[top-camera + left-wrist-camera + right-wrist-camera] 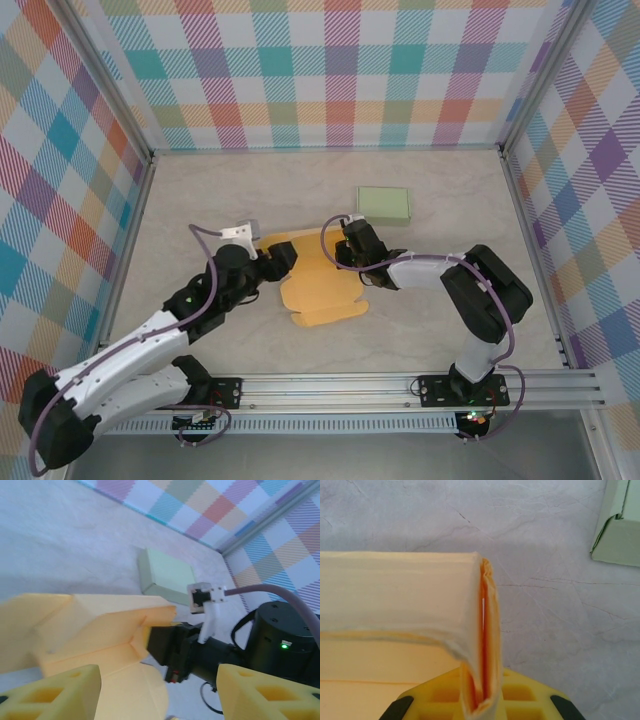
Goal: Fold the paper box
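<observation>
The yellow paper box [318,285] lies partly folded on the table [200,190], a little to the left of the green box [384,204] and nearer to my bases than it, close to it but not touching. My right fingers [345,248] are near the front left corner of the green box, at the edge of the paper box that faces it. They are closed tight on a flap there. In the right wrist view the right fingers [480,700] pinch a doubled layer of the paper box [395,590] between their yellow pads. The flap stands upright on its edge, and the green box [620,530] is seen up and to the right on the table, apart from the flap. My left fingers [283,256] are farther to the left of the green box, at the side of the paper box that is turned away from it. They stand open with a wide gap and they grip nothing. In the left wrist view their two pads [87,677] are low in the picture, well apart. The paper box [90,630] rises in front of them with one wall lifted and a crease along it. Some paper reaches down into the gap, but I cannot tell if a pad touches it. Past the paper box in this view lies the green box [167,572], flat on the table.
</observation>
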